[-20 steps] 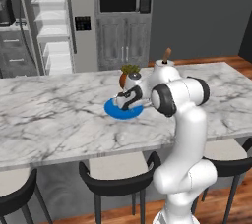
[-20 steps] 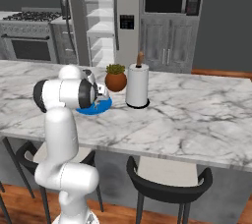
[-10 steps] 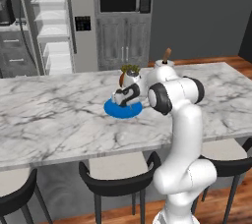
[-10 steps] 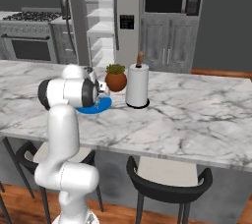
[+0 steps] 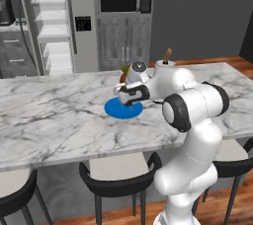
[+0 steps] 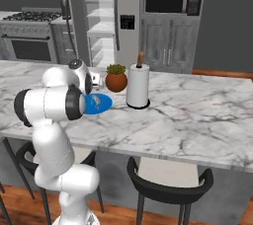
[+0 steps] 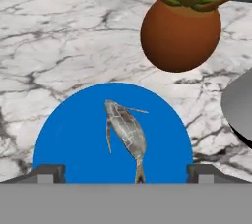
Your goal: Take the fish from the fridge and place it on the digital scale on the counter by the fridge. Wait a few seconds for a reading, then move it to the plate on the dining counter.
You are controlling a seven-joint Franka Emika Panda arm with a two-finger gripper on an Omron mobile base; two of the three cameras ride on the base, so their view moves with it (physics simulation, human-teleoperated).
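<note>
Fingers spread wide, one tip at each bottom corner of the hand view, and the gripper [image 7: 126,173] hangs right over the plate [image 7: 64,134] with nothing in its grasp. The fish [image 7: 125,132] lies flat near the middle of that blue plate, tail toward the hand, squarely between the open tips and just beyond them. The risk, I'd say, is a careless lift: a fingertip could clip the tail and drag the fish off, or nudge the plate. Just past the rim sits the potted plant [image 7: 181,26], close enough to bump on the marble counter [image 7: 54,36].
</note>
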